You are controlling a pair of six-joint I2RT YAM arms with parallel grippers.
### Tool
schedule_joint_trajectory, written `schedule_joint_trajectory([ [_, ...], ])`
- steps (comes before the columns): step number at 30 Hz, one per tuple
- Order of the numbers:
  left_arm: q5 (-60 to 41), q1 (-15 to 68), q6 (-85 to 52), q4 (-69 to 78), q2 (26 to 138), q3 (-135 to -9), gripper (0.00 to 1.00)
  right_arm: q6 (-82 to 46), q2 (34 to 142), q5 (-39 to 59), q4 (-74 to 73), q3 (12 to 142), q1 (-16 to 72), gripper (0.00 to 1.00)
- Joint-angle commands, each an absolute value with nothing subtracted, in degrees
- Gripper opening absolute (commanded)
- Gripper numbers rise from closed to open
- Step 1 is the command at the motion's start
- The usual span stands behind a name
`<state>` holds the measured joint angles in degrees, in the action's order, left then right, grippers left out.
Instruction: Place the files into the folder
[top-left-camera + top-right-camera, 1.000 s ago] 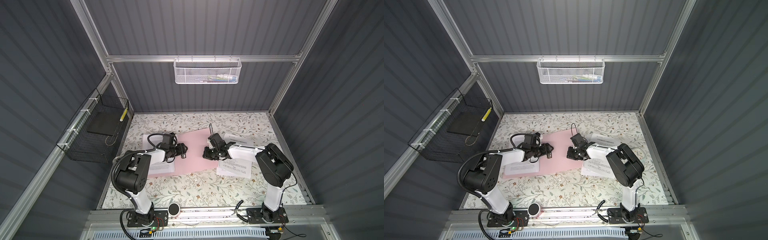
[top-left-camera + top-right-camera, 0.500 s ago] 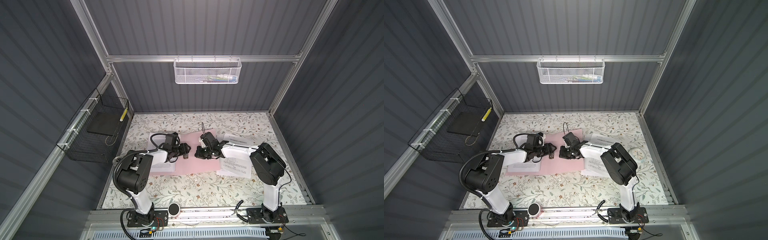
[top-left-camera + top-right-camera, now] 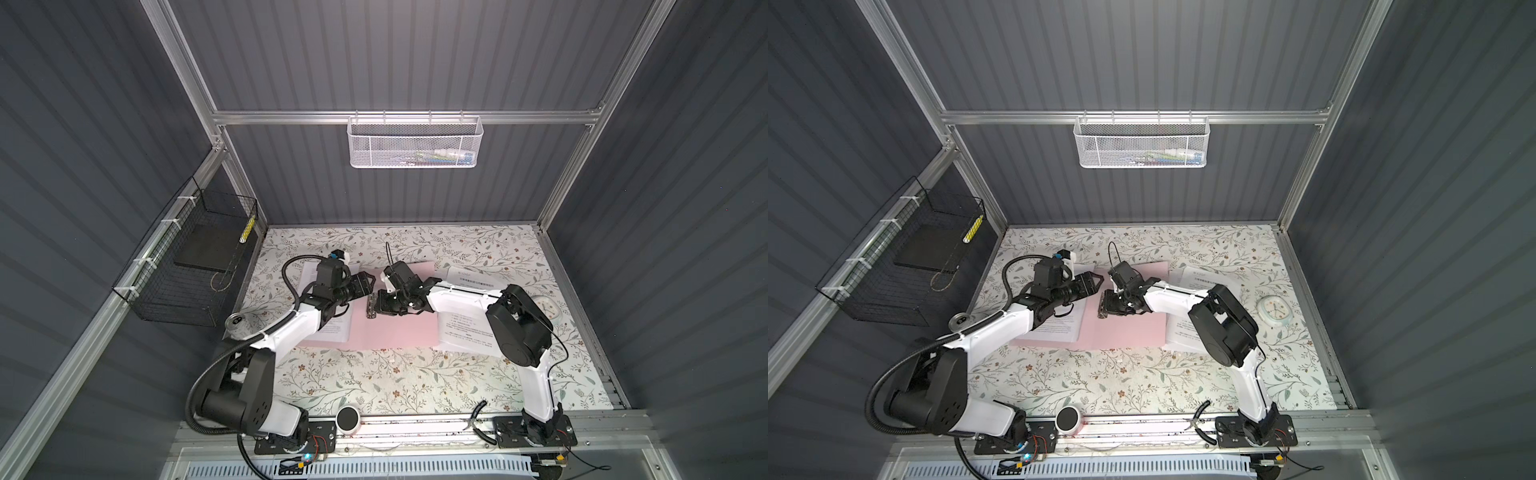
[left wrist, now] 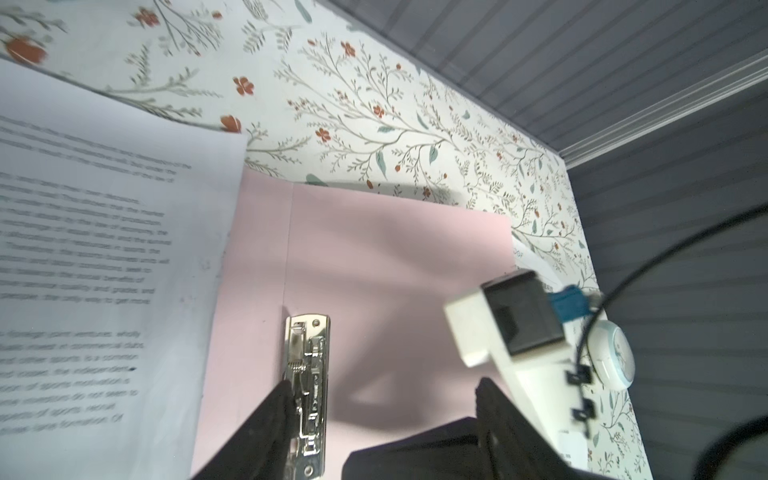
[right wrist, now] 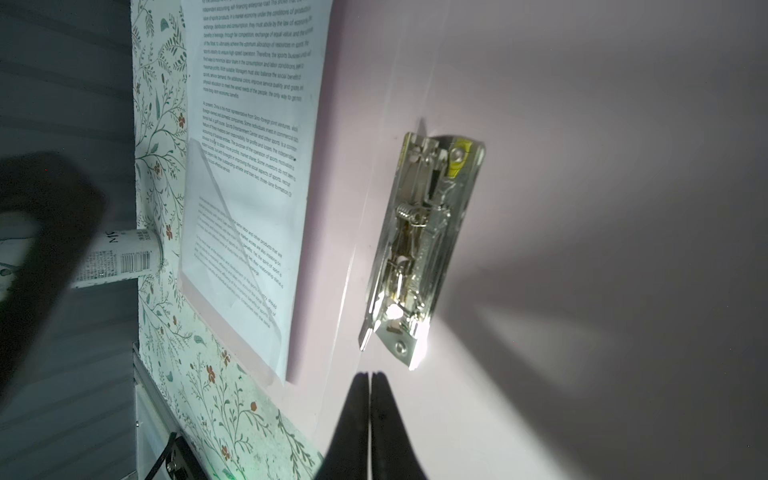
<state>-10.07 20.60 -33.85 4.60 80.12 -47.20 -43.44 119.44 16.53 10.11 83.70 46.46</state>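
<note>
The pink folder point(image 3: 395, 332) lies open on the floral table point(image 3: 374, 382), files point(image 3: 461, 336) flanking it, baring its silver clip point(image 5: 419, 249), likely why the right gripper point(image 5: 370, 376), pressed together and empty, and the left gripper point(image 4: 384, 384), spread, sit by it.

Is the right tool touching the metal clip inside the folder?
Apart. The right wrist view shows a strip of pink folder between the shut tips of the right tool and the clip.

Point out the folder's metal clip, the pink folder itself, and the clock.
metal clip point(image 4: 315, 361), left wrist view, upper part of its plate.
pink folder point(image 3: 395, 332), in a top view, bare inside cover.
clock point(image 3: 1273, 309), in a top view, its face.
</note>
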Motion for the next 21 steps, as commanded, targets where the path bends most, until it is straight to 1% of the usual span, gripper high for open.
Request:
schedule_joint_trajectory([
  [1, -4.82, 20.92, -31.82, -3.60, 74.35, -43.84, 0.69, -43.42, 120.91, 16.97, 12.02, 86.18, 47.08, 0.11],
  [6, -0.54, 20.74, -30.43, -9.72, 65.13, -38.84, 0.67, -43.52, 122.64, 17.09, 13.52, 88.13, 47.53, 0.10],
  [10, 0.02, 19.25, -30.54, -10.29, 61.50, -33.60, 0.67, -43.68, 123.55, 17.13, 13.58, 88.48, 47.90, 0.15],
  [13, -0.39, 17.67, -31.20, -9.20, 59.90, -30.27, 0.66, -44.00, 124.25, 17.10, 13.58, 88.81, 48.08, 0.17],
  [21, -3.17, 13.04, -31.48, -6.67, 60.04, -25.38, 0.59, -43.64, 126.10, 17.10, 15.03, 91.05, 48.42, 0.17],
])
